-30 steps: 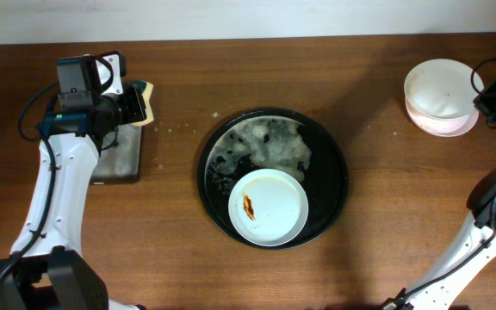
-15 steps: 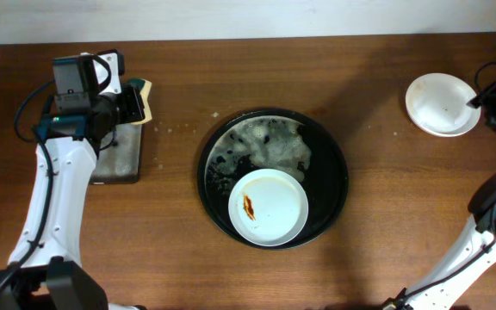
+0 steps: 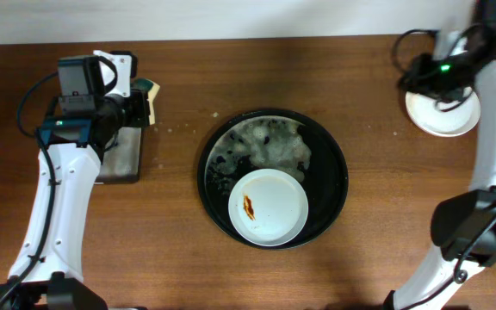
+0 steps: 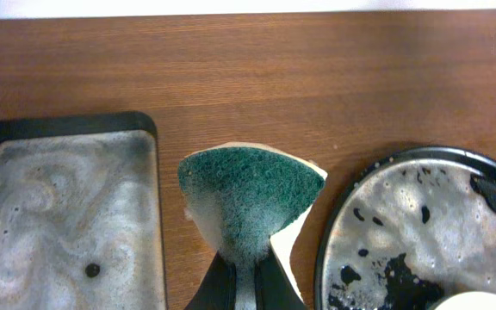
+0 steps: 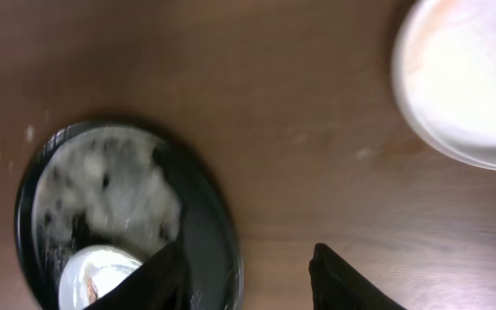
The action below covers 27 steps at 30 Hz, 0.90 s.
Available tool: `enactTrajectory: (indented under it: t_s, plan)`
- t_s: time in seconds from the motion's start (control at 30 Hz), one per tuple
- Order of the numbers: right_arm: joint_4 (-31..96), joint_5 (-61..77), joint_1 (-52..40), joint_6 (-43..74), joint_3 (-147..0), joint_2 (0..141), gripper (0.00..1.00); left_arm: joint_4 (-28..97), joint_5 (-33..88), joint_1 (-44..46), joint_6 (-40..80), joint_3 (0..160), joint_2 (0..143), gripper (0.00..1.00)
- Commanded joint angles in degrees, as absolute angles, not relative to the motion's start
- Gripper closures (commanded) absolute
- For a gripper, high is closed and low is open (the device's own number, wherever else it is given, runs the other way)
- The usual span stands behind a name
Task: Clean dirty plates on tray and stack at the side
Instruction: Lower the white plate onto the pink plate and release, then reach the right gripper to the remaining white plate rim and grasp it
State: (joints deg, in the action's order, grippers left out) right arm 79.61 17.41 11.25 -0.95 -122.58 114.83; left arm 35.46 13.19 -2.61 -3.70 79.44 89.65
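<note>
White round plate [image 3: 268, 207] with a red-brown sauce smear sits in the big round black tray [image 3: 330, 185], next to the suds. My left gripper [image 4: 244, 288] is pinched on the green-faced sponge [image 4: 250, 194]; my right gripper [image 5: 248, 284] hangs spread with nothing in it, near the white plates [image 5: 463, 77] set at the table's far right.

plate [image 3: 269, 211] — white, red-brown smear | tray [image 3: 331, 181] — black, foam-flecked | sponge [image 4: 248, 194] green
</note>
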Motion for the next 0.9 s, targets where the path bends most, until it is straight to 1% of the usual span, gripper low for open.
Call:
enactTrajectory:
  t_s: [0.0,0.1,0.27,0.37,0.43,0.53,0.6,0.73,0.87]
  plan:
    - [80.4,17.5,5.1,-5.8,-118.7,115.0,0.52,35.5,13.0,-2.4,-7.0,79.5,88.3,0.99]
    - [79.1,17.3,-1.4,-7.3,-112.4,115.0,0.53,35.4,13.1,-2.4,-7.3,79.5,88.3,0.99]
    - [75.9,17.0,-8.3,-7.3,-103.7,114.8,0.53,35.4,13.2,-2.4,-7.5,79.5,88.3,0.99]
    - [72.1,13.4,-12.3,-5.5,-96.6,112.8,0.55,35.5,13.3,-2.4,-7.9,79.5,88.3,0.99]
    - [67.6,9.1,-14.6,-3.3,-90.0,109.0,0.54,35.5,13.3,-2.4,-7.9,79.5,88.3,0.99]
    - [58.4,7.9,-15.7,-2.5,-78.1,101.2,0.51,35.5,13.3,-2.4,-7.8,79.5,88.3,0.99]
    - [50.6,7.9,-15.7,-2.5,-69.4,96.5,0.51,35.4,13.3,-2.4,-7.8,79.5,88.3,0.99]
    - [45.1,7.9,-17.4,-2.7,-62.9,95.6,0.57,35.4,13.3,-2.4,-7.8,79.5,88.3,1.0]
    - [42.1,7.9,-19.5,-2.7,-60.3,95.6,0.58,35.5,13.3,-2.4,-7.8,79.5,88.3,0.99]
